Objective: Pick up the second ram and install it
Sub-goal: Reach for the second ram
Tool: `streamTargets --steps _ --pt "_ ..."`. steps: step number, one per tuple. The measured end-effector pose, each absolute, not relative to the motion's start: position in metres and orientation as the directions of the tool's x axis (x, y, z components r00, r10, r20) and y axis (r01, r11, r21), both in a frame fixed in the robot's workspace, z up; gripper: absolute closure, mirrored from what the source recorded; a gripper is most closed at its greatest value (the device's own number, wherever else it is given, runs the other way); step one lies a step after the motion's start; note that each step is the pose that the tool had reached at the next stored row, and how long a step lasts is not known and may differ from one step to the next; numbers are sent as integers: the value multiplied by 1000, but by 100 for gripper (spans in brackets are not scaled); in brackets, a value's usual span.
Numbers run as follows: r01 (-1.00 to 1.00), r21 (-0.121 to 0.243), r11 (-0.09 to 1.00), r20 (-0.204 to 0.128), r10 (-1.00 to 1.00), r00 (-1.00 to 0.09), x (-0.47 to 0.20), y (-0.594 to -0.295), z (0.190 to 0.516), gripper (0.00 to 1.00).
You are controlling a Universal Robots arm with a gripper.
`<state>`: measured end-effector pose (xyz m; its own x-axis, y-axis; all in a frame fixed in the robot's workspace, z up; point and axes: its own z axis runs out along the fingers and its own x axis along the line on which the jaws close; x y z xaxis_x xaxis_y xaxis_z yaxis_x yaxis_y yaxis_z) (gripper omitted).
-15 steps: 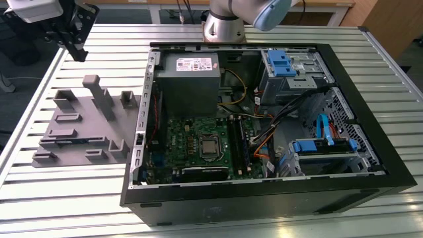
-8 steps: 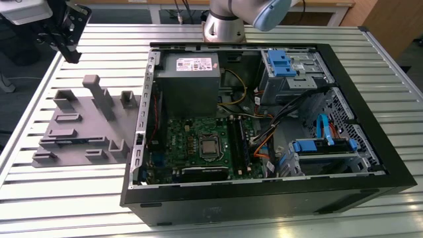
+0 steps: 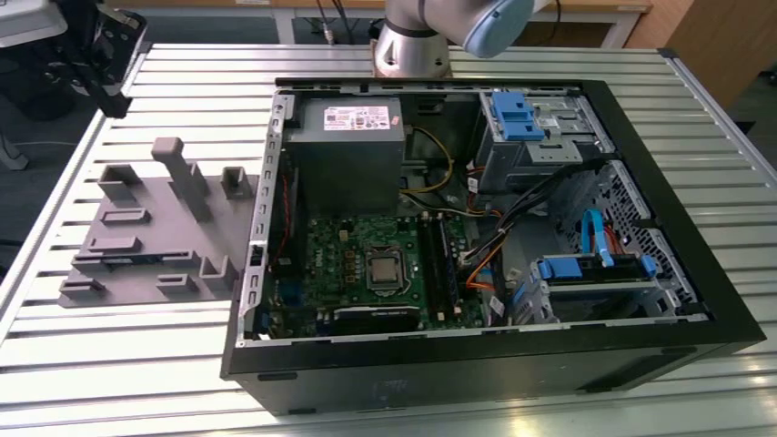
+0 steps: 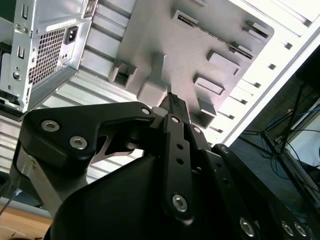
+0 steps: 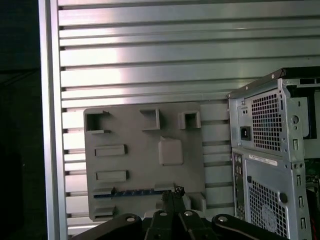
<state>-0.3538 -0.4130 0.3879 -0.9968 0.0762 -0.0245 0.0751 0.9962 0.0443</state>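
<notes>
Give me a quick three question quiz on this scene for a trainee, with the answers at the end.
1. True or false: the second ram lies in the grey tray, not held by the tool.
2. In the exterior view, the tray sits on which side of the computer case? A left, B right, C inside it.
3. Fill in: the motherboard inside the case is ___ in colour.
Key: 1 true; 2 A; 3 green.

Open black computer case (image 3: 486, 369) lying on a silver ribbed table (image 3: 122, 355), green board (image 3: 327, 241) inside it, grey power box (image 3: 344, 155) beside the board, blue clips (image 3: 515, 114), grey tray (image 3: 158, 244) with upright blocks just beside the case.
</notes>
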Motion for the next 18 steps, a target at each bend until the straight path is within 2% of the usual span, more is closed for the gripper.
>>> streamTargets --steps 18 --pt "75 44 996 -24 76 -997 -381 -416 387 89"
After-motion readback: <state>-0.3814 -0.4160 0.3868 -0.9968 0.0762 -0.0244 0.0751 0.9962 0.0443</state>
